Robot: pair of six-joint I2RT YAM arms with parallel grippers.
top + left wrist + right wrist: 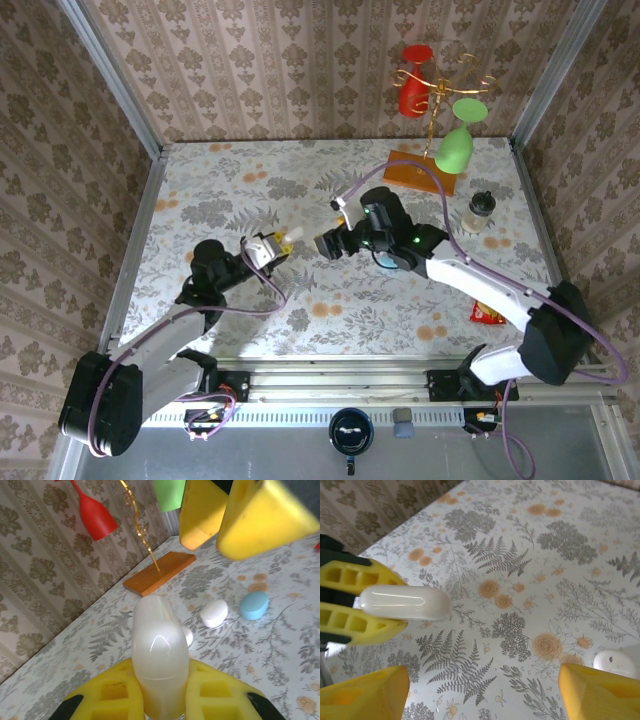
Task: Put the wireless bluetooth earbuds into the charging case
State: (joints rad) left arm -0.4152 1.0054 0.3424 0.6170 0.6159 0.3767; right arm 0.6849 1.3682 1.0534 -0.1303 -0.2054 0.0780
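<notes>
My left gripper (278, 243) is shut on a white glossy pebble-shaped charging case (160, 647), held sideways above the table. The case's lid looks closed. The same case (402, 602) sticks out sideways from the left gripper's yellow fingers (355, 575). My right gripper (328, 244) faces it a short way to the right, open with nothing between its fingers (600, 690). A tiny white piece (188, 636), possibly an earbud, peeks out from behind the case. Another small white rounded piece (615, 662) lies on the table; I cannot tell whether it is an earbud.
A white oval (214, 613) and a blue oval (254, 605) lie on the floral tabletop beyond the case. At the back right stands a wooden base (420, 172) with a gold rack holding a red glass (414, 80) and a green glass (456, 148). A small jar (481, 210) and a red packet (487, 314) are at the right.
</notes>
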